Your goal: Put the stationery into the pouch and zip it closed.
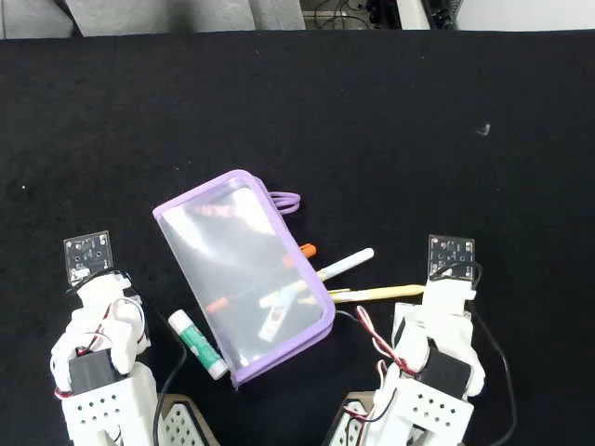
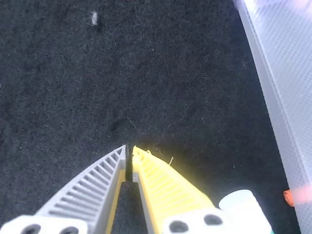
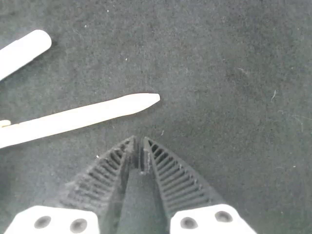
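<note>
Closest to lens in left wrist view: ribbed jaws of left gripper (image 2: 129,152), one white, one yellow, pressed together on nothing, low over black felt table (image 2: 97,73). Off to one side, white cap of glue stick (image 2: 241,204); beyond it, clear cross-hatched wall of pouch (image 2: 287,73). Right wrist view: right gripper (image 3: 139,144), black ribbed jaws likewise closed and empty, tips just short of cream pencil (image 3: 83,117), tapered, matte; blunt end of white pen (image 3: 22,51) farther out. High view: pouch lying flat and slanted between both arms, clear face, lilac trim, purple loop (image 1: 286,201) at far corner; several small items visible through the face. Orange marker tip (image 1: 307,250) and white pen poking out at edge nearer right arm; cream pencil alongside on felt; glue stick touching opposite edge. Zip state: cannot tell. Judged: pouch light, limp, slick on clear face, so best pinched at trim or loop. Pens and pencil light, stiff, round, likely to roll; best taken mid-barrel, crosswise.
</note>
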